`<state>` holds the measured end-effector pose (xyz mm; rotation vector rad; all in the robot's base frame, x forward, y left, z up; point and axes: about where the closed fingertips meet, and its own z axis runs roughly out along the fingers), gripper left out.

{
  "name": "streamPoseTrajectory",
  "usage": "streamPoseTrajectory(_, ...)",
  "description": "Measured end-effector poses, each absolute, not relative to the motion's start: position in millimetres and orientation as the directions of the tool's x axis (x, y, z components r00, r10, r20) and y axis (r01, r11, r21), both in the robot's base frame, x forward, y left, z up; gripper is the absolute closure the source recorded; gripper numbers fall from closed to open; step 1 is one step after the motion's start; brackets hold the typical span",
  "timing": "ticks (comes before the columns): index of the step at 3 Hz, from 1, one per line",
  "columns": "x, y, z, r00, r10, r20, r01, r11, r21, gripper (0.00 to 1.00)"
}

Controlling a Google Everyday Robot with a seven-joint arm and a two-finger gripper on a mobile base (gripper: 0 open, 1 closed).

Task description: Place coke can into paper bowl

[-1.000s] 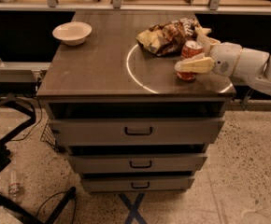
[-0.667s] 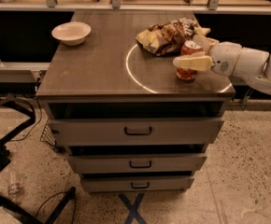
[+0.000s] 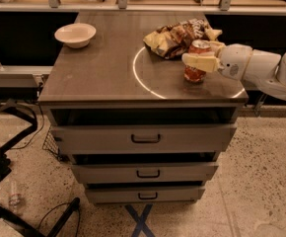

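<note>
Gripper (image 3: 196, 59) has shifted since a second ago: its near finger (image 3: 199, 62) still crosses the can's middle, with red showing beneath. Jaws are closing around the upright can, and the far finger is hidden behind it. Can is near the right edge of the tabletop (image 3: 103, 68), inside a white ring (image 3: 133, 69). I cannot tell whether its base touches the surface. Snack bag (image 3: 175, 37) lies just behind it, towards the far right corner. Bowl (image 3: 75, 35) sits at the far left corner, well apart.
</note>
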<state>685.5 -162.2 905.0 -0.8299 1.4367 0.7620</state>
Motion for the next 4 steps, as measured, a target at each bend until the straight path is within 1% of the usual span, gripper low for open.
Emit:
streamPoseTrajectory(1,686,-160,905,0.007,-0.044,-0.999,-0.854,0.52,-0.028,0.94)
streamPoseTrajectory(2,686,-157,905,0.007,-0.043,-0.999,-0.856,0.517,-0.028,1.0)
streamPoseTrajectory(3,691,-143,945,0.037,-0.067,-0.997,-0.859,0.508,-0.066,1.0)
streamPoseTrajectory(4,711,-107,1002,0.061,-0.044,-0.997,-0.853,0.516,-0.075,1.0)
